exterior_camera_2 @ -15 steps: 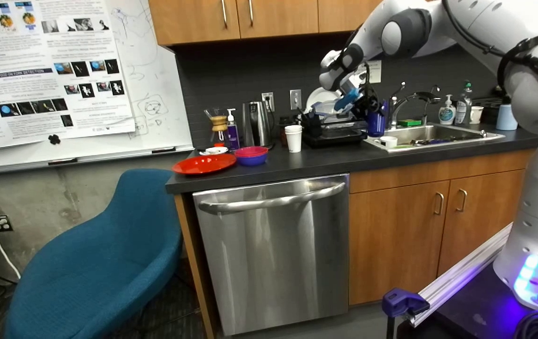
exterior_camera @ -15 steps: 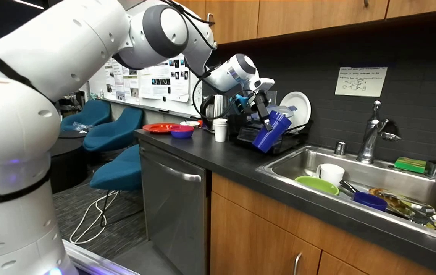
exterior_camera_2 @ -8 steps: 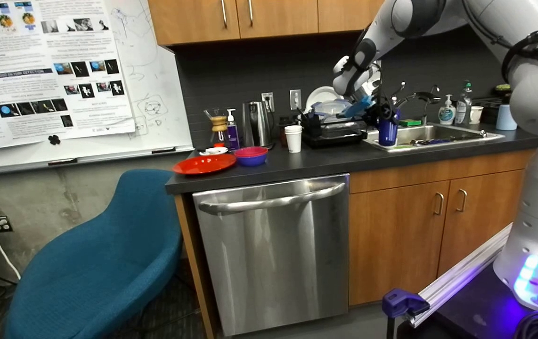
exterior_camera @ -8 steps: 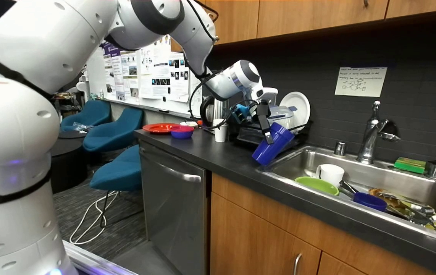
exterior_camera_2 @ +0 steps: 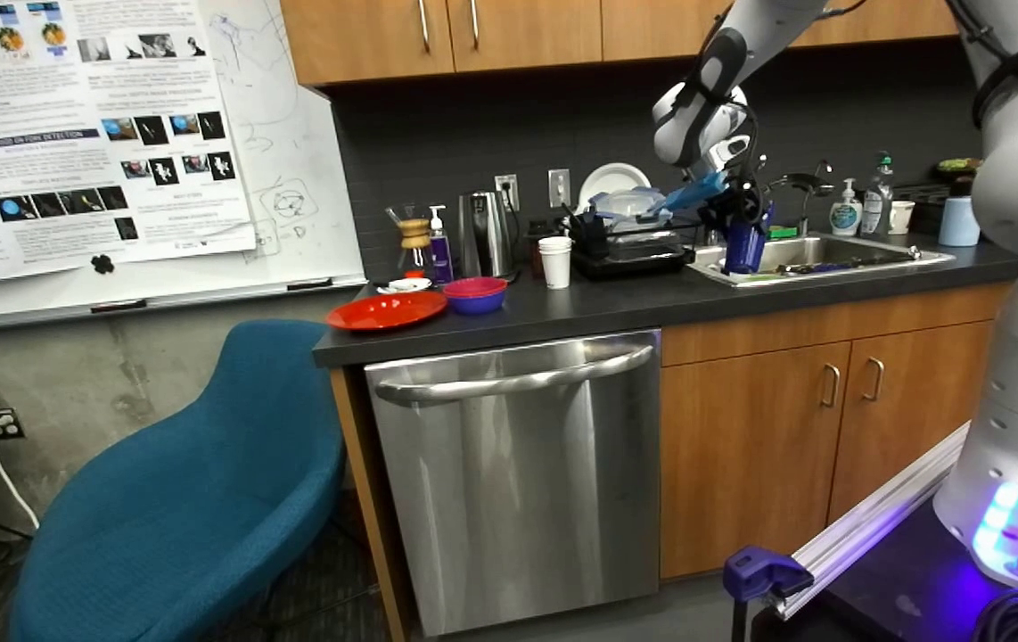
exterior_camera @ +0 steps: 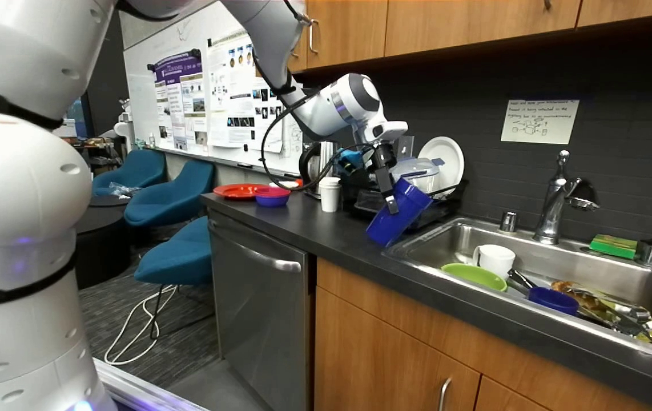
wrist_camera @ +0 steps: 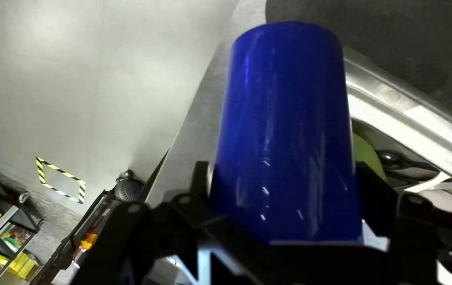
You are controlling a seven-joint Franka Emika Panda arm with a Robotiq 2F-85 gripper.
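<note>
One gripper (wrist_camera: 283,178) clasps one blue cup (wrist_camera: 285,130) from either side, its jaws parted to the cup's width. The cup tilts above the counter (exterior_camera: 337,234) at a corner of one sink (exterior_camera: 588,268); whether its lower end touches is unclear. In an exterior view the long axis runs diagonally, wider end pointing up and right, narrower end down and left, before one dish rack (exterior_camera: 446,208) and one white plate (exterior_camera: 446,157). The sink holds one white mug (exterior_camera: 496,261), one green bowl (exterior_camera: 474,276) and one blue bowl (exterior_camera: 554,301).
</note>
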